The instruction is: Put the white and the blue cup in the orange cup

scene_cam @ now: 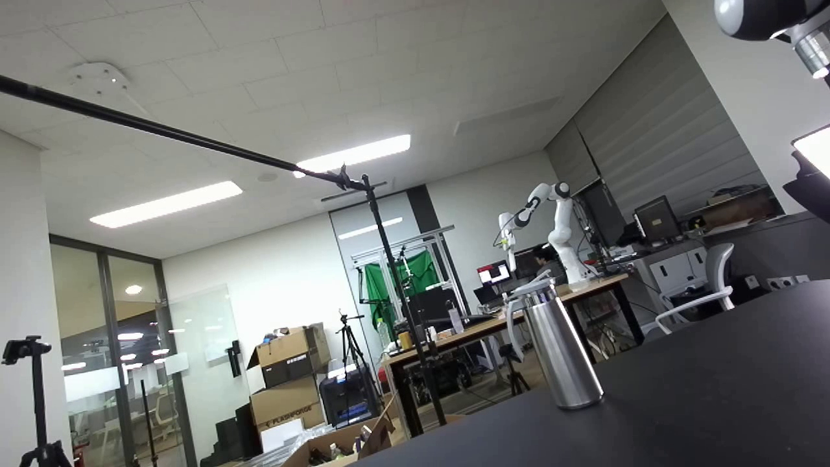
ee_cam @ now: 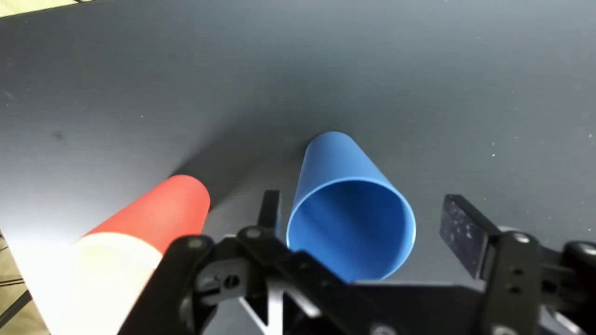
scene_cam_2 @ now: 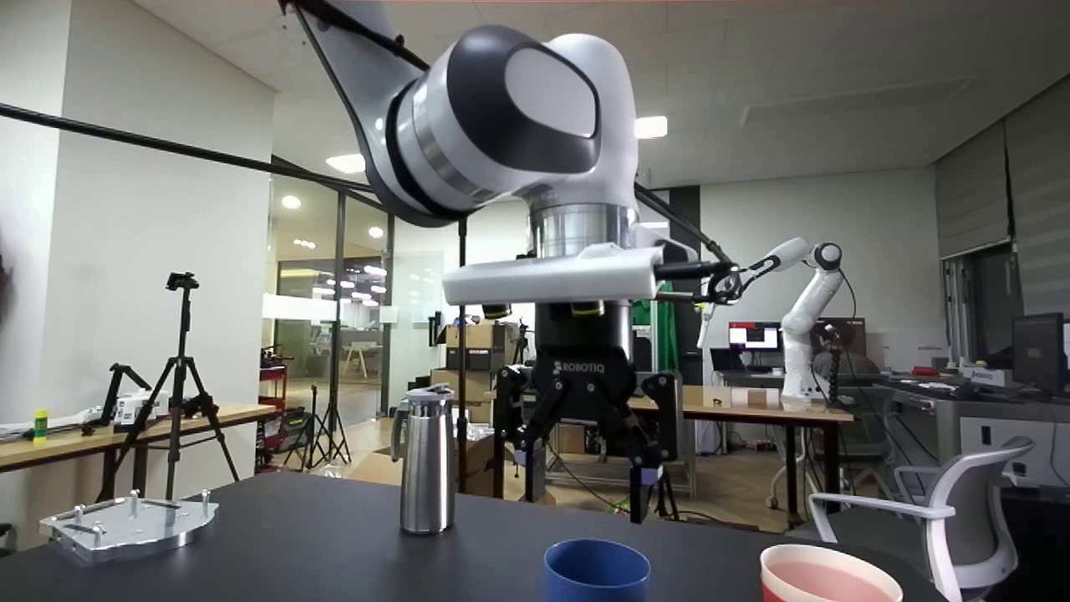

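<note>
The blue cup (scene_cam_2: pixel 597 577) stands upright on the dark table, its lower part cut off by the frame. In the wrist view the blue cup (ee_cam: pixel 333 156) shows its open mouth, which looks empty. The orange-red cup (scene_cam_2: pixel 827 577) stands to the right of it in an exterior view, and to its left in the wrist view (ee_cam: pixel 170 204). Its rim and inside look pale and overexposed; I cannot tell whether a white cup sits inside. No separate white cup shows. My gripper (scene_cam_2: pixel 587 489) is open and empty above the blue cup, its fingers (ee_cam: pixel 363 221) well above the mouth, not touching.
A steel flask with a handle (scene_cam_2: pixel 427 468) stands on the table (scene_cam_2: pixel 318 527); it also shows in an exterior view (scene_cam: pixel 563 350). A metal plate with short posts (scene_cam_2: pixel 129 527) lies at the table's left. A table edge shows at the wrist view's upper left.
</note>
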Available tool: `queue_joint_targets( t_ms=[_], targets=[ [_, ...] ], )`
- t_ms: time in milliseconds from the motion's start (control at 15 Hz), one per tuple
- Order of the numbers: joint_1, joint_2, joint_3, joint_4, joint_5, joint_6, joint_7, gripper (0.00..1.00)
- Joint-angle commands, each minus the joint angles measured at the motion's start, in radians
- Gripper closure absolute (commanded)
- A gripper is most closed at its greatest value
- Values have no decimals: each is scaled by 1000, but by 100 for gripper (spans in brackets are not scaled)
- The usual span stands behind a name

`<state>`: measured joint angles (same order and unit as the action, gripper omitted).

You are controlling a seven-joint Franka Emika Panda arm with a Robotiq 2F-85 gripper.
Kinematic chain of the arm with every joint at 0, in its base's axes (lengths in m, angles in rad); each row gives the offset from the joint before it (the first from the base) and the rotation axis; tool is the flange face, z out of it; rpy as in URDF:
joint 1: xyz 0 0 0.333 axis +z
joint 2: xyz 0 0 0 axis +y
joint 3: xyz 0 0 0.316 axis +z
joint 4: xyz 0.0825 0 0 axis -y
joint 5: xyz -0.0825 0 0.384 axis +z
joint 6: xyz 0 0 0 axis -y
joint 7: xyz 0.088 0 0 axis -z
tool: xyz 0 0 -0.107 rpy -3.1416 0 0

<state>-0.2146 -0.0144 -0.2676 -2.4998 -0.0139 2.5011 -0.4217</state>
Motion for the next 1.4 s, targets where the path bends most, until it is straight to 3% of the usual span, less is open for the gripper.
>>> queue_joint_targets(
  t_ms=[0, 667, 733, 800, 1333],
  targets=[
    [-5, 64, 17, 35, 44, -20, -38, 0],
    [-10, 173, 89, 32, 22, 108, -192, 0],
    [-12, 184, 96, 30, 32, 123, -192, 25],
    [-13, 194, 101, 27, 26, 141, -195, 26],
    [-28, 225, 127, 24, 19, 197, -181, 81]
  ],
)
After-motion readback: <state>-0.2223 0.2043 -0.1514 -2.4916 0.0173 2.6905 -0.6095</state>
